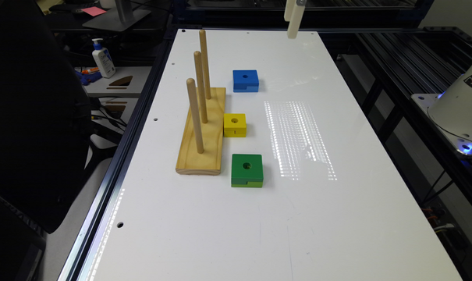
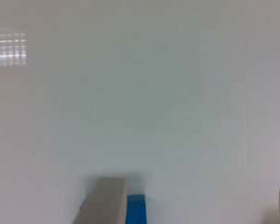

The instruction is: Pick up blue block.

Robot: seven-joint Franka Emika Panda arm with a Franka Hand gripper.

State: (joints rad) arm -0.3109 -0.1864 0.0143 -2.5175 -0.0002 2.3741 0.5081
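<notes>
1. Looking at the white table [image 1: 337, 218], I see the blue block [image 1: 245, 80] lying flat beside the far end of the wooden peg board [image 1: 202, 132], well apart from the raised gripper [image 1: 294, 17].
2. My wrist view shows the fingers [image 2: 105, 200] spread wide, holding nothing, the block's corner showing beside one.

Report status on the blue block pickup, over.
Gripper high above the table's far end, jaws open, empty. Square blue block with centre hole flat on the white table, untouched. Nothing in the way.
</notes>
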